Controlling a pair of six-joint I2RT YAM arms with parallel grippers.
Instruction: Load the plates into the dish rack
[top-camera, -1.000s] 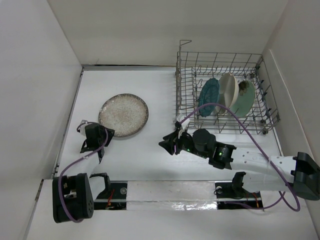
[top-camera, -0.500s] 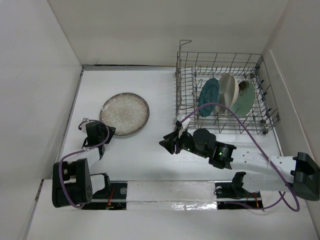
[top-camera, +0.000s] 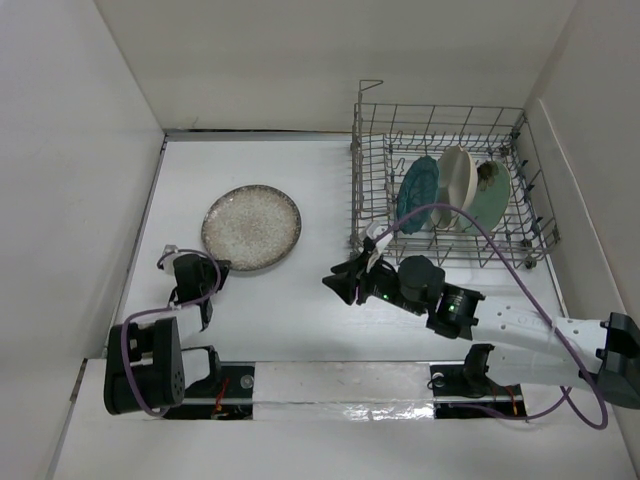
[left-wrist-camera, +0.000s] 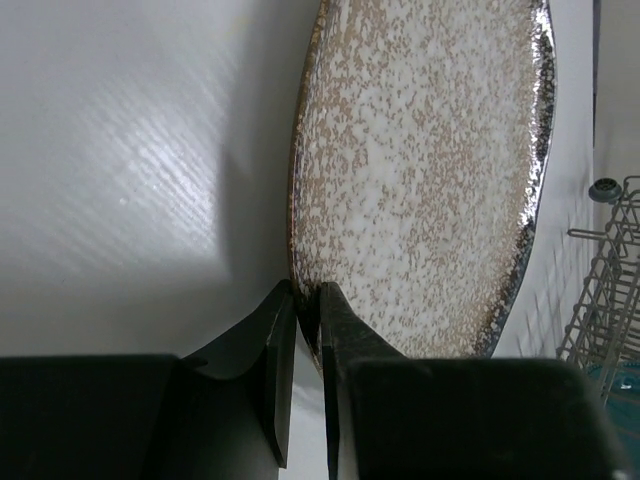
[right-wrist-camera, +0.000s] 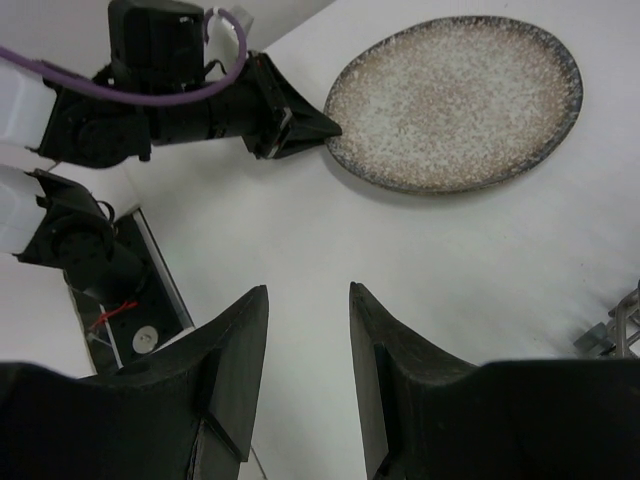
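The speckled beige plate (top-camera: 251, 227) with a brown rim lies left of centre on the table, and also shows in the left wrist view (left-wrist-camera: 420, 170) and right wrist view (right-wrist-camera: 455, 100). My left gripper (top-camera: 214, 268) is shut on its near-left rim (left-wrist-camera: 305, 300). My right gripper (top-camera: 336, 284) is open and empty over bare table between plate and rack (right-wrist-camera: 308, 300). The grey wire dish rack (top-camera: 450, 240) stands at the back right. It holds the dark teal plate (top-camera: 415, 193), the cream plate (top-camera: 455, 183) and the pale mint plate (top-camera: 488, 197), all on edge.
White walls close in the table on the left (top-camera: 70, 180), back and right. The left arm's base (top-camera: 145, 380) and the right arm's base (top-camera: 447, 381) sit at the near edge, with a purple cable (top-camera: 480, 235) looping over the right arm.
The speckled plate has shifted slightly right and away with the left gripper on its rim. The right arm has drifted a little to the right, gripper still open.
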